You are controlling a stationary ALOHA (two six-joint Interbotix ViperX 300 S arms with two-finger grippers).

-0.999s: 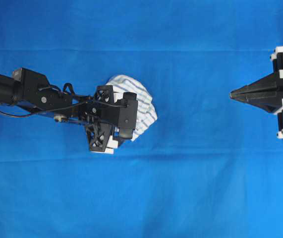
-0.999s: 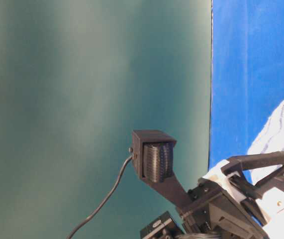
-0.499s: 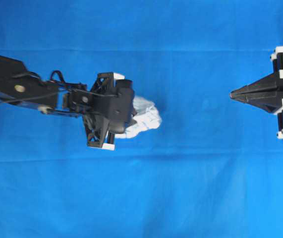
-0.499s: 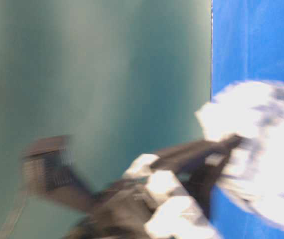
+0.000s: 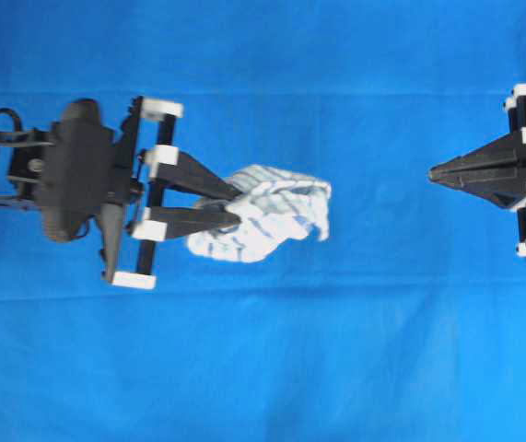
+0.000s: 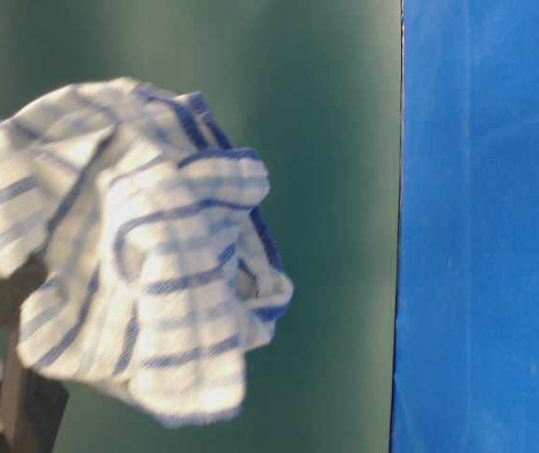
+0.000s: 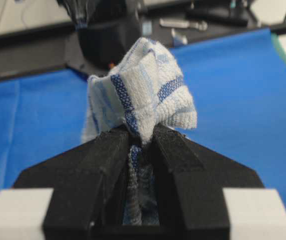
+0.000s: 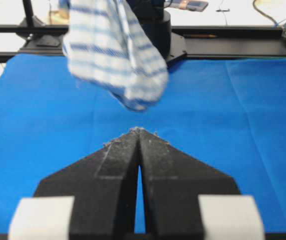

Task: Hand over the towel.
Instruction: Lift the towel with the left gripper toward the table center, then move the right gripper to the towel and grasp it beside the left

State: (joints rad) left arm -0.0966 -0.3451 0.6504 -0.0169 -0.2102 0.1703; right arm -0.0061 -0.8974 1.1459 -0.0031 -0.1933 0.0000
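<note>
1. The towel [image 5: 267, 221] is pinched by one bunched edge between the nearly closed fingers of the left gripper [image 5: 235, 204]; in the left wrist view the cloth is seen squeezed into the narrow gap between the two black fingers [image 7: 97, 165], with the rest blooming out beyond the tips.

2. The towel is held clear of the blue tablecloth [image 5: 263, 368], as the right wrist view shows it hanging in the air above the cloth. It sits left of the table's middle, well apart from the right edge.

3. A grip on one edge leaves most of the fabric free on the far side, which is judged to give the other arm something to take.

4. The right gripper [image 5: 431, 172] is clenched on nothing, its fingers pressed together near the table's right edge and pointed toward the towel.

5. The handover is judged not yet done: those fingers would need to part before the loose end could be received.
</note>
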